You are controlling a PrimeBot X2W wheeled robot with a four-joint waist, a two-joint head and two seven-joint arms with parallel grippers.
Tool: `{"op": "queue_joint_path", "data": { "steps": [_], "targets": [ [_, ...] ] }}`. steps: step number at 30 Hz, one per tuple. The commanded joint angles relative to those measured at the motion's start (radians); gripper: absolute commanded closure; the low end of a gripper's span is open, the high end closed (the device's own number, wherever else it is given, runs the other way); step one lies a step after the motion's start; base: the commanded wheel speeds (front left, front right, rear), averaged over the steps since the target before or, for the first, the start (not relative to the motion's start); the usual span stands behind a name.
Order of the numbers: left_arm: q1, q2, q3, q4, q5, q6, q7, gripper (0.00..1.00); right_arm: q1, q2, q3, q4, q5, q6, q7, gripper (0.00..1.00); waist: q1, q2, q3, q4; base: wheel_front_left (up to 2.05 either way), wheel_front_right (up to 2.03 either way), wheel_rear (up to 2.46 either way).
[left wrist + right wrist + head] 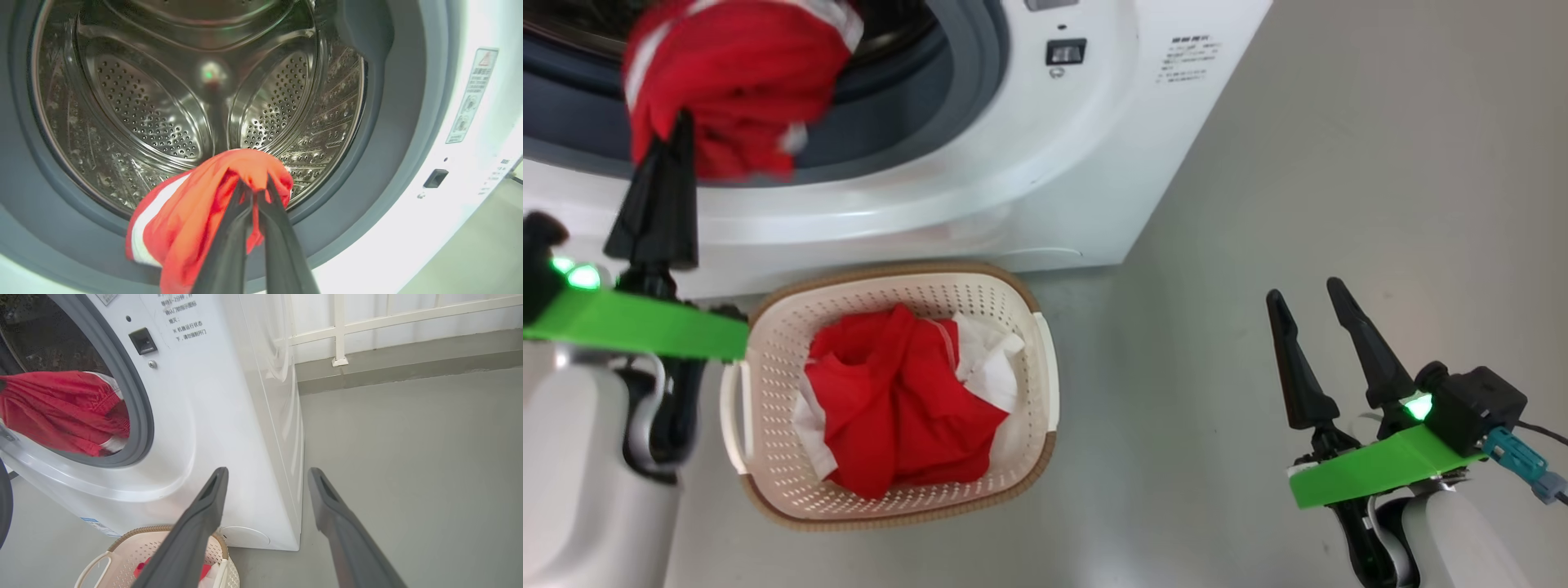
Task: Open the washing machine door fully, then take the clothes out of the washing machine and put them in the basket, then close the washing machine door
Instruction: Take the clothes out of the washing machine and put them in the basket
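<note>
Red cloth (pixel 184 220) is pinched tight in the left jaws, at the lower edge of the mouth of the washing machine (pixel 1062 180). The right jaws are spread wide and hold nothing, over the floor (pixel 1339 163). To do it well, lift the cloth clear of the grey ring (pixel 392 134), then let go low over the basket (pixel 882 273), onto the clothes (pixel 890 400) there. The left wrist view shows the drum (pixel 143 102), which looks bare; the head view shows the basket.

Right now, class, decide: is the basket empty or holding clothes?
Not empty: the basket holds a heap of red and white clothes, seen in the head view.
</note>
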Motion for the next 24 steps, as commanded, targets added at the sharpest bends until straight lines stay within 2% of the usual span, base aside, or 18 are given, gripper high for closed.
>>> {"op": "queue_joint_path", "data": {
  "steps": [1,13,24],
  "targets": [
    [0.044,0.026,0.051,-0.061,0.021,-0.006,-0.005,1.0,0.025,0.001,0.013,-0.018,-0.016,0.005,-0.006,0.0,0.0,0.0,-0.033,0.023,0.0,0.0,0.0],
    [0.199,-0.016,0.136,-0.213,0.061,-0.006,-0.005,1.0,0.058,0.001,-0.007,-0.014,-0.032,0.005,-0.006,0.0,0.0,0.0,-0.093,0.049,0.0,0.0,0.0],
    [0.31,-0.036,0.162,-0.341,0.092,-0.006,-0.005,1.0,0.071,0.001,-0.016,-0.017,-0.035,0.005,-0.006,0.0,0.0,0.0,-0.103,0.063,0.0,0.0,0.0]
  ]
}}
